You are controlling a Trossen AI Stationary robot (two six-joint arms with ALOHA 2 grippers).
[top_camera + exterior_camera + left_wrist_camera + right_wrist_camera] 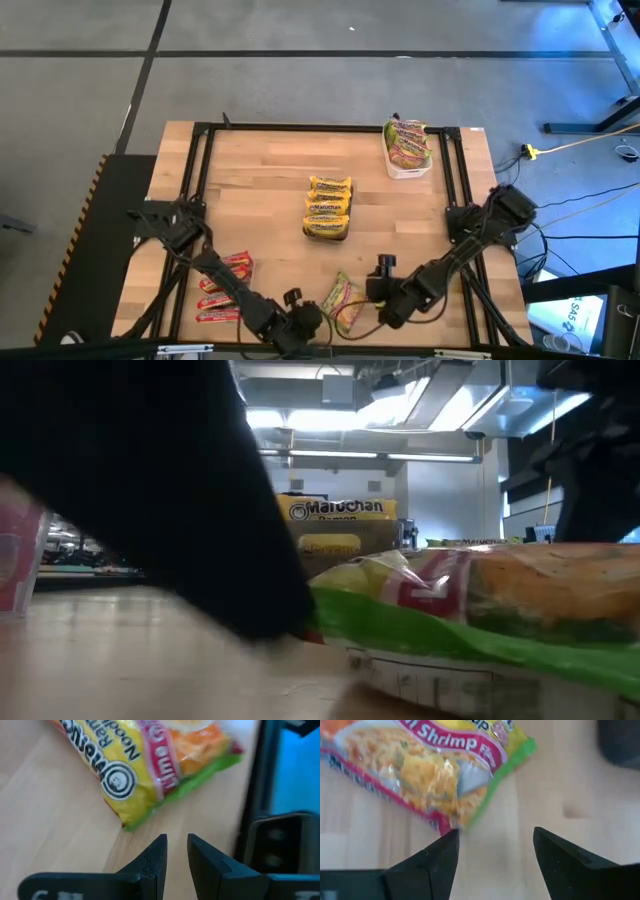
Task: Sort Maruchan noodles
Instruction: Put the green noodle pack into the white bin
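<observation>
Both hands converged on one loose green-and-pink packet [341,300] at the near edge of the surface [270,180].

Right hand [494,851] is held open, packet corner just ahead of its fingers; left hand [176,851] is nearly closed, empty, packet just ahead too. Risk: a clash between hands, or the crinkly film being pushed away instead of gripped. Counted: roughly three red packets [224,287] beside the left arm, a yellow stack [328,207] of about four further out, green ones in the white tray [410,170] — number can't be told.
</observation>
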